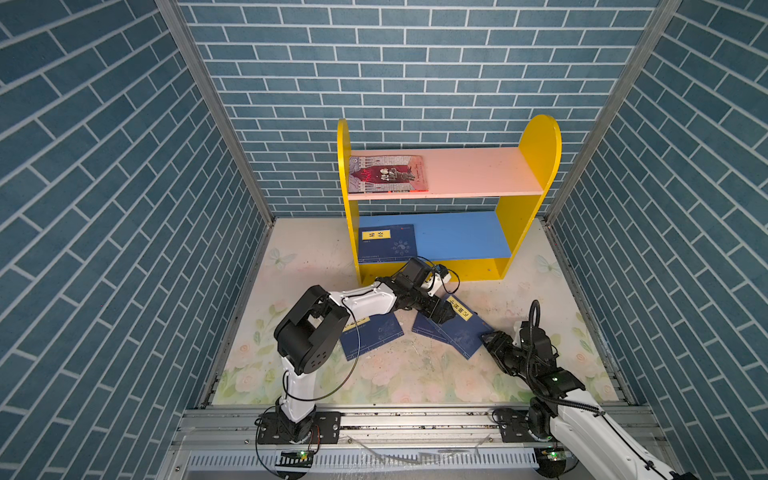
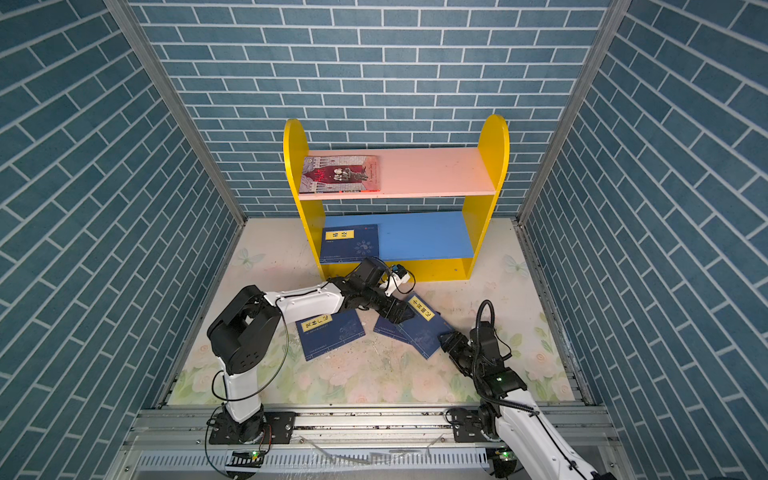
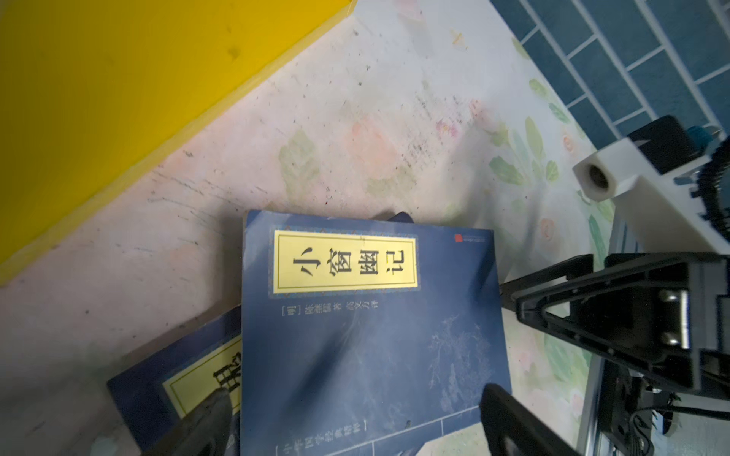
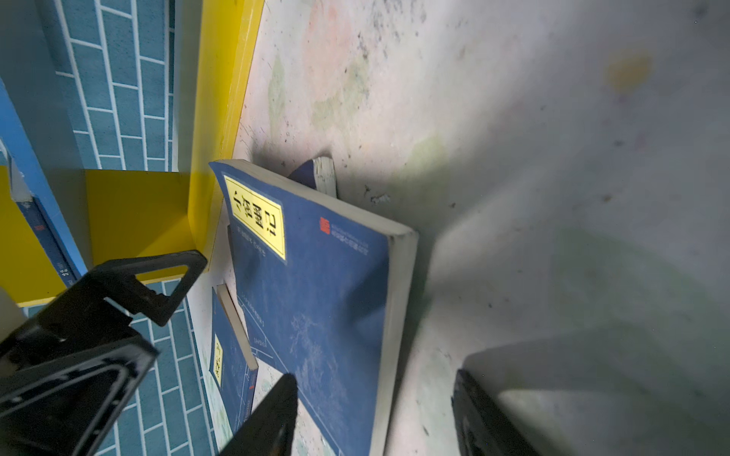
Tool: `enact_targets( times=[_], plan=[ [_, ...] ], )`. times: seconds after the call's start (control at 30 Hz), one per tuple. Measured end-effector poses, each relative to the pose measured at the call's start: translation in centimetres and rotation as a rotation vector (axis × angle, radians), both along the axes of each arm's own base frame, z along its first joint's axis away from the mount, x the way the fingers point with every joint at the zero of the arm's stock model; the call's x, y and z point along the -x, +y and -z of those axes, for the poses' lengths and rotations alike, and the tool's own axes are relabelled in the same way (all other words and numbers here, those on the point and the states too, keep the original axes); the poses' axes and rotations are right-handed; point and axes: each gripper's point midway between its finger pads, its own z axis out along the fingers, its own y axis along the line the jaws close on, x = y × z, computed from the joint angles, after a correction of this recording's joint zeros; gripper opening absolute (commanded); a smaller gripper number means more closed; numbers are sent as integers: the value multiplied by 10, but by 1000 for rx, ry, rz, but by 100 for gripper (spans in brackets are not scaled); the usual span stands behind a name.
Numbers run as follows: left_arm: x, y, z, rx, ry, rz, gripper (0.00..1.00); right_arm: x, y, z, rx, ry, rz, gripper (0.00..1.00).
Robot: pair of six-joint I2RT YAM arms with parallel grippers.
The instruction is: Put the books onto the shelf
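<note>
Right pincer [image 1: 490, 338] half open, empty, at the near corner of the top navy book [image 1: 461, 330]; my left pincer [image 1: 441, 314] spread wide, empty, over its label end. Long axis runs from the shelf [image 1: 536, 166] toward my right arm. Count: five books. Three navy on the tabletop [image 1: 415, 374], two overlapping; one navy on the blue board [image 1: 461, 235]; one grey-and-red on the pink board [image 1: 469, 170].

White-shelled arms [image 1: 365, 300], black joints [image 1: 307, 332] (looping black cables [image 1: 527, 365]), black fingers [image 4: 272, 418].

The yellow label [image 3: 345, 262] on the topmost navy book [image 3: 371, 347] reads "小窗幽记"; the smaller print beneath it is too blurred to read.
</note>
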Motion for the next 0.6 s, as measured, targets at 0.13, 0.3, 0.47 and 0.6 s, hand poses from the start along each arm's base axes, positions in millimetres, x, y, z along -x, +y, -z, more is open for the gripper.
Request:
enact_targets(
  times=[0.13, 0.3, 0.47, 0.6],
  plan=[
    [2, 2, 12, -25, 20, 0, 100, -2, 5, 0, -13, 8, -18, 64],
    [1, 2, 18, -38, 32, 2, 100, -9, 13, 1, -29, 26, -43, 64],
    [1, 1, 24, -51, 50, 5, 100, -16, 20, 1, -47, 26, -62, 64],
    [2, 1, 24, -51, 56, 8, 100, -20, 22, 1, -54, 18, -67, 63]
  ],
)
